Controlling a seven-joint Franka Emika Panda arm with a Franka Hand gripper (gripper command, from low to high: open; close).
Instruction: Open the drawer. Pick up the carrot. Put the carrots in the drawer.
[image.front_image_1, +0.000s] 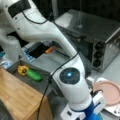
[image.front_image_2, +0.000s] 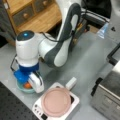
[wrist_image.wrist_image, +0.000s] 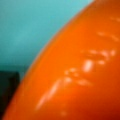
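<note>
Claw low at the carrot in the bowl

We see the claw (image.front_image_2: 31, 83) down in a teal bowl (image.front_image_2: 21, 89), at the carrot (image.front_image_2: 27, 85); we cannot tell its grip.

- We see a flat grey table surface (image.front_image_2: 82, 65) carrying everything in both front views.
- On it sits a boxy silver metal toaster oven (image.front_image_1: 100, 42) with three dark knobs, at a front view's right.
- A white cooktop (image.front_image_2: 72, 105) rests on the table, bearing a round pink pan (image.front_image_2: 56, 102).
- A small teal bowl (image.front_image_2: 23, 88) stands just beside the cooktop, at a front view's left.
- A light wooden-topped cabinet (image.front_image_1: 17, 97) stands at a front view's bottom left.
</note>
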